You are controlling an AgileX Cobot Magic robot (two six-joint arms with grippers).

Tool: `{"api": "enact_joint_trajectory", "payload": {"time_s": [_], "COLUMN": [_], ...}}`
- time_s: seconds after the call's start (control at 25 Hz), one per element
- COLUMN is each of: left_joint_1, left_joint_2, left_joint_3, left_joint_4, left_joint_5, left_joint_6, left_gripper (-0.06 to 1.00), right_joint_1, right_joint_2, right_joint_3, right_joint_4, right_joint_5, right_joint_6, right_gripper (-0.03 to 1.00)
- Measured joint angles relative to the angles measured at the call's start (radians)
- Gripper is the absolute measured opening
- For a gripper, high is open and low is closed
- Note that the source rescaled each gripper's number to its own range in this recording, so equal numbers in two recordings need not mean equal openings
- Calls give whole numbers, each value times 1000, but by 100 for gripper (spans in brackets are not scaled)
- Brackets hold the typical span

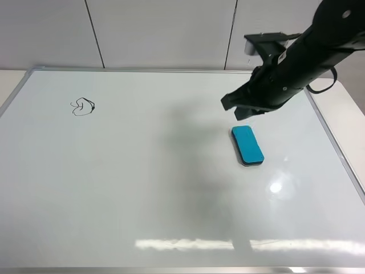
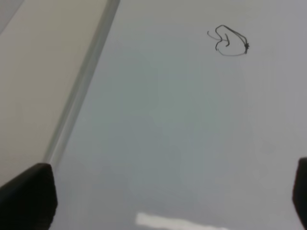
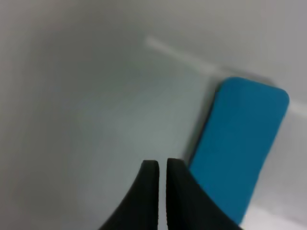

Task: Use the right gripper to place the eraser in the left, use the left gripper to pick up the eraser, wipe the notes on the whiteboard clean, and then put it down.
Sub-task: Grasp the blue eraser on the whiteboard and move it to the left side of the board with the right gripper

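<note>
Right gripper [image 1: 236,108] hangs over the whiteboard [image 1: 171,188], just past the 12 o'clock end of the eraser [image 1: 247,145]. It is close to it, but I can't tell how high above the board it is. In the right wrist view the jaws are pressed nearly together with only a thin slit between them and nothing in it. The eraser [image 3: 240,143] lies just beside the tips, not between them, so there is no grasp yet.

The blue eraser lies flat on the board, long axis running roughly 12 to 6, at about 2-3 o'clock from board centre in the high view. That is the right arm's side, which is probably why the task has the right arm carry it across.

The notes [image 1: 83,107], a small black scribble, sit at about 10 o'clock from board centre, well apart from the eraser and on the left arm's side.

Left gripper [image 2: 165,191] is not in the high view. Its wrist camera shows two dark tips at opposite edges, so the jaws are wide apart with nothing held. It looks down at bare board with the scribble [image 2: 230,42] ahead, likely parked there so it is close to the wiping spot. The board's frame [image 2: 79,91] and the beige tabletop [image 2: 29,72] run along one side.

Judgement: this is the first step, barely begun. The right jaws need to spread before they can straddle the eraser. The long sides look like the easier grip. Risk: closed tips could nudge the eraser and slide it on the slick board.
</note>
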Motion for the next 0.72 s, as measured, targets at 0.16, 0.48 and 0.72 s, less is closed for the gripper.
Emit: {"api": "enact_joint_trajectory", "payload": {"time_s": [0.16, 0.48, 0.72], "left_joint_1": [0, 0, 0], "left_joint_2": [0, 0, 0], "left_joint_3": [0, 0, 0], "left_joint_4": [0, 0, 0], "left_joint_5": [0, 0, 0], "left_joint_6": [0, 0, 0], "left_gripper": [100, 100, 100], "right_joint_1": [18, 18, 18], "right_joint_2": [37, 89, 189], "right_joint_3": [0, 0, 0], "right_joint_4": [-213, -277, -276], "right_joint_5": [64, -3, -58], "right_joint_6": [152, 166, 166], "right_gripper": [0, 0, 0]}}
